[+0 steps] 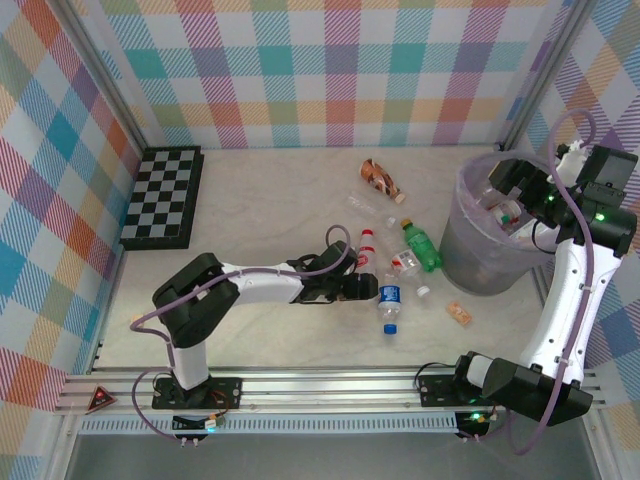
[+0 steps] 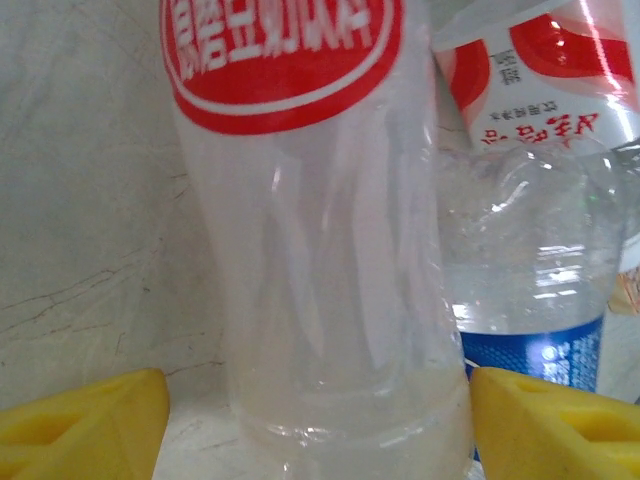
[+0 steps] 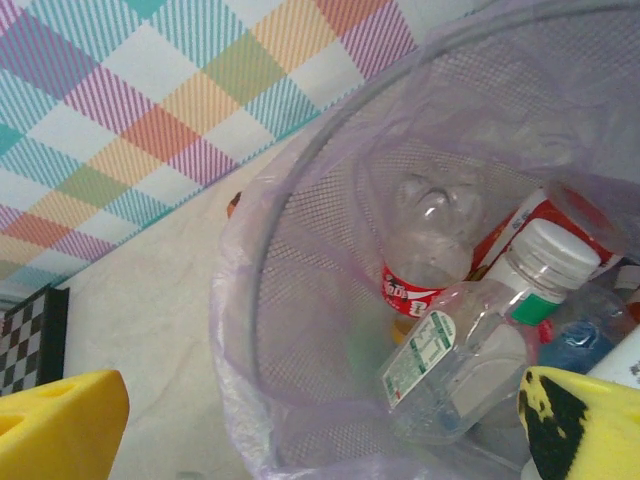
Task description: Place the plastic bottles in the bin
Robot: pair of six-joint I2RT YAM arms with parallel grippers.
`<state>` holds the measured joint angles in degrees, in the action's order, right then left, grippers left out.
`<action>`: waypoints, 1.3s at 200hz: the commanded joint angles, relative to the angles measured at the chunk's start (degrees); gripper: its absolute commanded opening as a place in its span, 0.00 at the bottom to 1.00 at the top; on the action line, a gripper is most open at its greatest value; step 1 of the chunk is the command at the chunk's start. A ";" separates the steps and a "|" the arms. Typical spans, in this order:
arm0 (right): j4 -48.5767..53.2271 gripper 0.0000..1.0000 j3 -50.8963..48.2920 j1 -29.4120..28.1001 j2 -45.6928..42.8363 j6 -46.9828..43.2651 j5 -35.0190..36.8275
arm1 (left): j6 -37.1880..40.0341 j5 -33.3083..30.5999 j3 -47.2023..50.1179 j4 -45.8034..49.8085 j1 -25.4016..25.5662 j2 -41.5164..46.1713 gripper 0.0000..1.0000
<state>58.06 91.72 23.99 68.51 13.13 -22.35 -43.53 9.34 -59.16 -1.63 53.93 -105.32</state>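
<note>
Plastic bottles (image 3: 450,370) inside the bin (image 3: 300,300)

No word or number can be read with certainty.

Left wrist view: the clear bottle (image 2: 330,300) bears a red oval label (image 2: 280,60) at top centre, with large white East Asian characters standing upside down. At upper right a red-and-white label (image 2: 540,80) has red characters and a row of small dark ones, also inverted. The blue label (image 2: 530,360) at lower right is blurred.

Right wrist view, inside the bin (image 3: 300,300): a red band (image 3: 410,292) with white script and a white-and-green label (image 3: 418,355) with fine print, both too small.

Top view, lower left: a red triangular sticker (image 1: 99,400) on the rail (image 1: 300,385).
</note>
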 commanded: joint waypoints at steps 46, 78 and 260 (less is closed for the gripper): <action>-0.73 0.98 -1.55 -0.54 -0.96 1.03 -11.12 | -1.49 -1.52 -1.73 0.77 0.73 -1.34 0.58; -1.73 0.98 -0.93 -0.56 -1.27 1.88 -16.41 | -1.06 -2.26 -1.75 1.44 0.74 -0.49 0.52; -14.68 0.94 -5.26 -29.69 6.47 13.49 -14.07 | 12.35 -5.31 -1.12 10.25 -0.23 25.10 0.40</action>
<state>48.80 88.75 -0.32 71.64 23.22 -41.45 -34.30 4.36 -60.99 8.91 53.91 -84.55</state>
